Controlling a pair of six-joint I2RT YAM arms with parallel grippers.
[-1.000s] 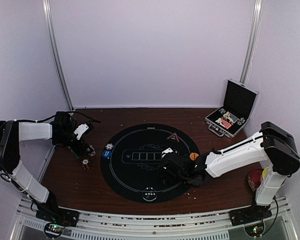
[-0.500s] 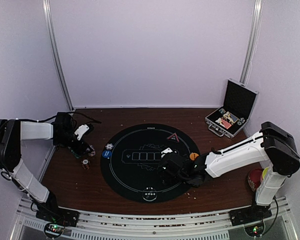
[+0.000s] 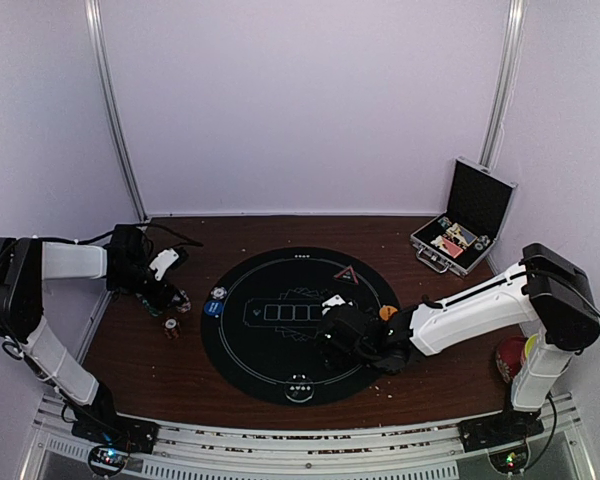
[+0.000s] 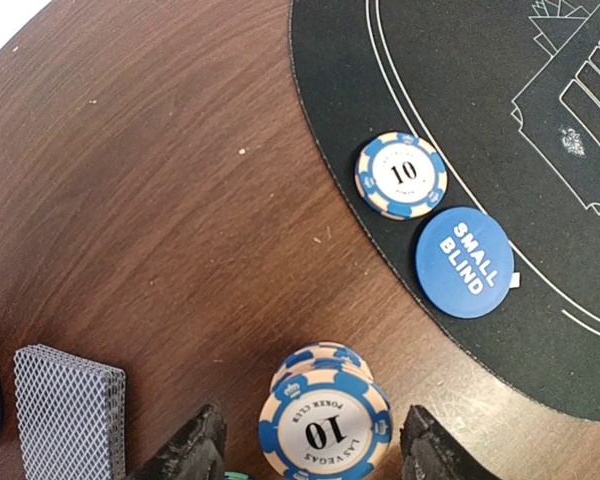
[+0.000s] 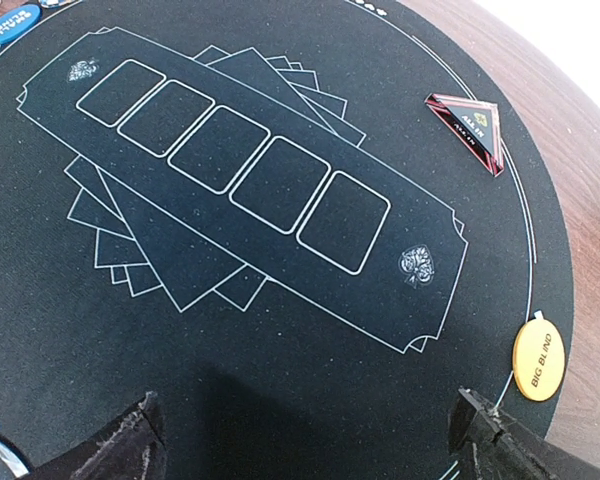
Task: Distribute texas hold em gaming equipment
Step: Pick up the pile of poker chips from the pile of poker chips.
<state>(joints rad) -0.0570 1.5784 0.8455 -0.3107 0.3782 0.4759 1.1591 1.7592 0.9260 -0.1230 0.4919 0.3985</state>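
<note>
Flanking the chip stack (image 4: 325,428): card deck (image 4: 68,410), blue disc (image 4: 464,262).

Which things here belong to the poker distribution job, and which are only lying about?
Job: chip stack, single 10 chip, small blind disc, big blind disc, red triangle marker, card deck, open silver case.
Lying about: red bowl.

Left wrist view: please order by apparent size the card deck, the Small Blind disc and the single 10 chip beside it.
1. card deck, cut by the frame edge.
2. Small Blind disc.
3. 10 chip, only slightly smaller.
</note>
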